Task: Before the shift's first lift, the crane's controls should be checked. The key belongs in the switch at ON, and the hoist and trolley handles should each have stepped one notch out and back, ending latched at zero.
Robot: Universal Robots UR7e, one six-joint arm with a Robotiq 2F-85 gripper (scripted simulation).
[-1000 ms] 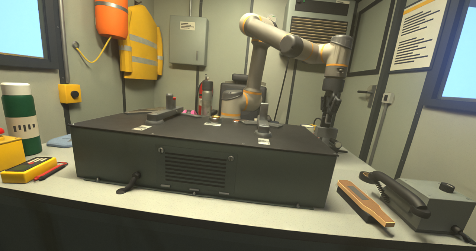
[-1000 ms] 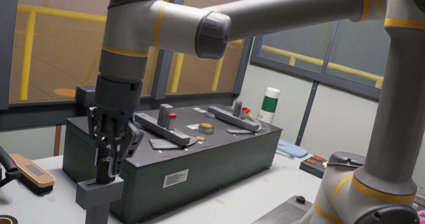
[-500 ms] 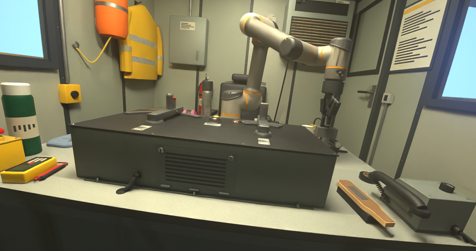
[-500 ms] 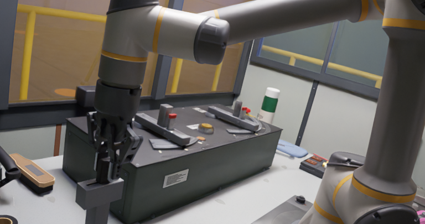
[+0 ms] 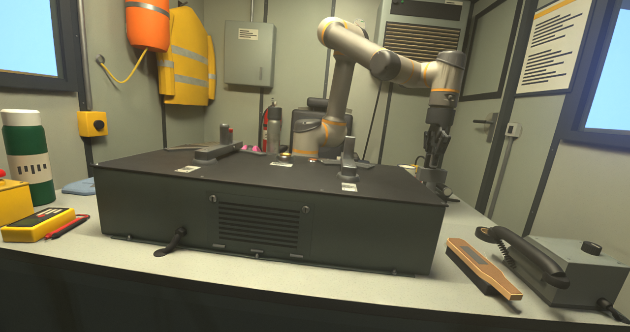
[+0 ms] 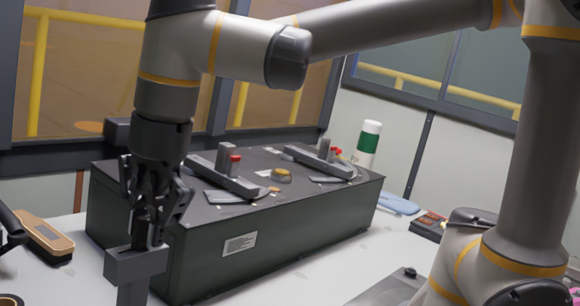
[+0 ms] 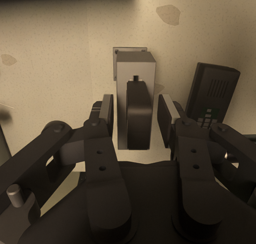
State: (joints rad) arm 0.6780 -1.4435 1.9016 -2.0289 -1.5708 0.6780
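On the desk stands the dark control console with two lever handles, one on its left and one on its right. Between them sits the brass-coloured key switch. Each handle carries a red latch button in the second side camera. Off the console's right end a small grey stand holds the dark key upright in its slot. My gripper hangs straight down over the stand with the key's head between its fingers, open and holding nothing.
Behind the console are the arm's base, a fire extinguisher and a wall cabinet. A handset radio lies beside the stand. A brush and telephone lie at the right, a flask and yellow meter at the left.
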